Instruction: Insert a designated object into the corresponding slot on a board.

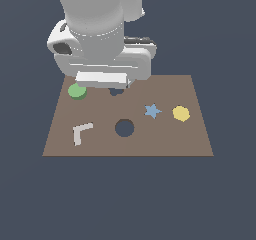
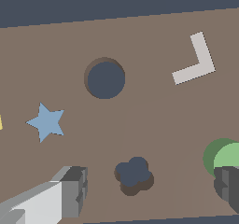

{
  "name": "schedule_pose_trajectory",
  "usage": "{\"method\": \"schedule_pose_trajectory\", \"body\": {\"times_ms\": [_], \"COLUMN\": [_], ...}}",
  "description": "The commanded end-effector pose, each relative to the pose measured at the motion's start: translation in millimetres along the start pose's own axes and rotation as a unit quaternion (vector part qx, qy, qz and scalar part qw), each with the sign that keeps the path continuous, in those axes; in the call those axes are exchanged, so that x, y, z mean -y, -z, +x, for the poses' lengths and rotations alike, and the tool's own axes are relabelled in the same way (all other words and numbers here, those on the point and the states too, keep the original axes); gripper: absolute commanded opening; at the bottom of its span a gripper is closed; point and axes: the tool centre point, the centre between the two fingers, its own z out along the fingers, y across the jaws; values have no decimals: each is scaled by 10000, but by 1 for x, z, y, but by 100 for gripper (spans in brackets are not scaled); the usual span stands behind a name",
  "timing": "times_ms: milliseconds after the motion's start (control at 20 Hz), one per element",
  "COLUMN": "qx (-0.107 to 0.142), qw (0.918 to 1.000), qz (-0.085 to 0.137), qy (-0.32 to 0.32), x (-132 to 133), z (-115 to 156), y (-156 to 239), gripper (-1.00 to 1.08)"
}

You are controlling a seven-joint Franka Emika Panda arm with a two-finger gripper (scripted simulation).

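The green disc [image 1: 76, 91] lies on the brown board [image 1: 165, 141] at its far corner on the exterior view's left, partly covered by my hand. The round slot [image 1: 124, 128] is near the board's middle, empty. My gripper [image 2: 151, 183] is open and empty, hovering over the clover-shaped hole [image 2: 134, 173]. In the wrist view the disc [image 2: 228, 155] sits right by one finger [image 2: 227, 183], outside the gap; the other finger [image 2: 72, 190] is far from it. The slot [image 2: 105, 79] is apart from both fingers.
A blue star [image 1: 152, 110] and a yellow hexagon [image 1: 181, 113] lie on the board on the exterior view's right. A white L-shaped piece [image 1: 82, 132] lies near the left front. The clover hole [image 1: 116, 91] is partly hidden under my hand.
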Motion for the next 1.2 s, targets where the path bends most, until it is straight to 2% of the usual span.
{"method": "schedule_pose_trajectory", "body": {"times_ms": [0,300,550,750,1150], "qx": [-12,-55,-77,-84,-81], "qw": [9999,9987,9977,9973,9973], "qz": [-21,-64,-79,-78,-76], "qy": [-150,-501,-676,-729,-731], "x": [-27,-90,-122,-131,-132], "z": [-6,-22,-31,-33,-33], "y": [-15,-52,-71,-77,-89], "gripper": [100,100,100,100,100]}}
